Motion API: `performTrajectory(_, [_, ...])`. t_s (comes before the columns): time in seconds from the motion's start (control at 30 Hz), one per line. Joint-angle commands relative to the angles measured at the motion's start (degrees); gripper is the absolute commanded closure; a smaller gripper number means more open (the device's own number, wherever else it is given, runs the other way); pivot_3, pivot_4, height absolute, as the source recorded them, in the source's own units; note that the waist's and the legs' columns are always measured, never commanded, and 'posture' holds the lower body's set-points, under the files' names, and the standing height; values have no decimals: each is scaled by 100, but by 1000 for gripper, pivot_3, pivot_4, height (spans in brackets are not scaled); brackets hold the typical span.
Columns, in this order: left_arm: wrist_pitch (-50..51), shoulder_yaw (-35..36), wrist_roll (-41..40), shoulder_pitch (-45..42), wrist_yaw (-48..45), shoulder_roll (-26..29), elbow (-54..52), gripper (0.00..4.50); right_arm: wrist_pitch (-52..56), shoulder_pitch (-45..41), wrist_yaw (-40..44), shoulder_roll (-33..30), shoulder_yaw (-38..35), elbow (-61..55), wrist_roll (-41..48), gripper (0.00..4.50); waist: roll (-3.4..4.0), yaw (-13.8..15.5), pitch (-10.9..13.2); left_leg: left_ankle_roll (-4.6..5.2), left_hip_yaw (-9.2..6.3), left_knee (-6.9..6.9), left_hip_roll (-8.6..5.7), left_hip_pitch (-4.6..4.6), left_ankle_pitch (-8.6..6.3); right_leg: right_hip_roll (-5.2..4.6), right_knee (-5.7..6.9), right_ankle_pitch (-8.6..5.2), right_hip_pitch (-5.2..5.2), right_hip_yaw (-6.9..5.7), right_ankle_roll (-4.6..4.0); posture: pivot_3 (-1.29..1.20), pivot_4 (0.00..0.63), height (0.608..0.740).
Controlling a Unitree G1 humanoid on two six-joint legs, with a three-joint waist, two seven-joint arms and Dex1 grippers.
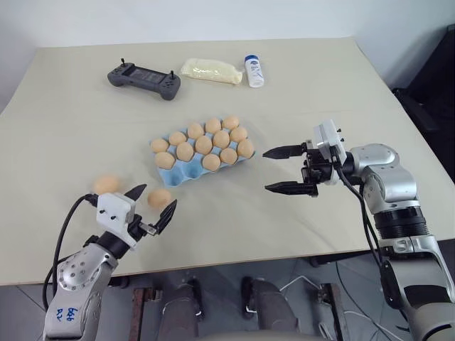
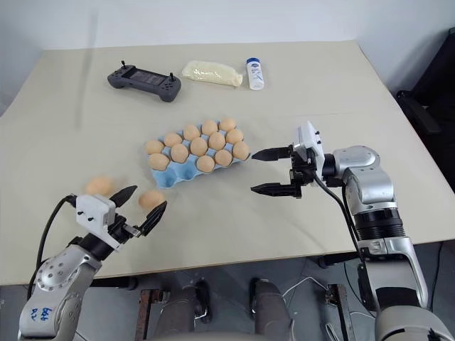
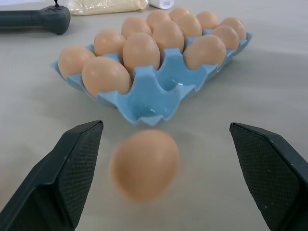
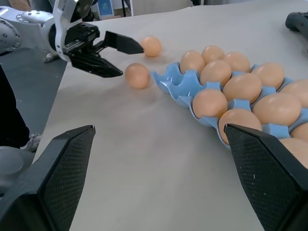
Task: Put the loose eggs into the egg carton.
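While the left gripper [image 1: 151, 199] stands wide open and empty, one loose egg [image 1: 159, 198] lies between its fingers, another egg [image 1: 106, 185] at nine o'clock. Egg carton [image 1: 186, 176] sits at one o'clock. Right gripper [image 1: 283, 169] open, empty. Eggs look light, smooth, fragile: pinch gently across the middle.

We list one beige table [image 1: 320, 114]. At its middle sits our light blue egg carton [image 1: 186, 175]. Two loose eggs lie near left: one [image 1: 159, 198] just beside the carton's near corner, one [image 1: 106, 185] further left. Along the far edge, left to right: dark grey controller [image 1: 144, 79], pale yellowish packet [image 1: 211, 70], small white bottle [image 1: 254, 71].
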Motion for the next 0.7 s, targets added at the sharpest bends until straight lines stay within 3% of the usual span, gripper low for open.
performTrajectory(0.03, [266, -119, 164, -210, 187, 16, 25, 0, 11, 29, -20, -74, -118, -267, 101, 11, 0, 4, 0, 0, 0, 1, 0, 0, 0, 0, 0, 1, 0, -1, 3, 0, 150, 740])
performTrajectory(0.57, [1749, -353, 354, -642, 861, -32, -265, 0, 10, 12, -153, -24, -73, -251, 48, 11, 0, 16, 0, -4, -3, 15, -1, 5, 2, -4, 32, 2, -4, -2, 4, 0, 150, 740])
performTrajectory(0.7, [2040, -300, 147, -813, 885, -162, -311, 907, -15, -13, -163, 0, -62, -212, 30, 0, 0, 21, 0, -4, -3, 14, -1, 5, 2, -4, 32, 2, -5, -2, 4, 0, 150, 740])
